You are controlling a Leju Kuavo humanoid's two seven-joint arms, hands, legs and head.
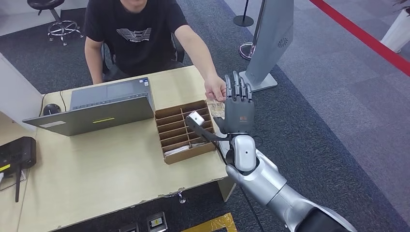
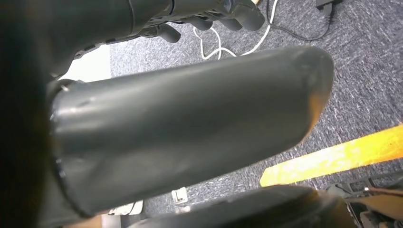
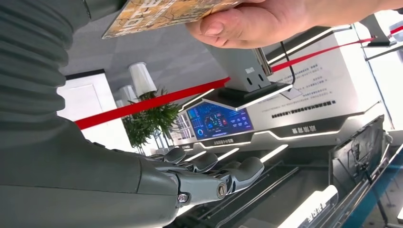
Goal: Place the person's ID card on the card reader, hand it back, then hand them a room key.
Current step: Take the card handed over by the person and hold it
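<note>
Right hand [image 1: 239, 107] stands raised at the desk's [image 1: 96, 169] far right edge, fingers straight, grasping nothing. Beside it, the person's hand [image 1: 214, 88] holds the card [image 3: 164, 13]. Left hand's [image 2: 190, 128] state: open.

I read the desk [image 1: 111, 164] as pale matt wood, the divider tray [image 1: 186, 130] as raw brown board. Right hand [image 1: 238, 104]: dark matt plastic on a glossy silver forearm. Card [image 3: 161, 12] looks printed and smooth; floor carpet [image 2: 366, 71] rough grey.
</note>
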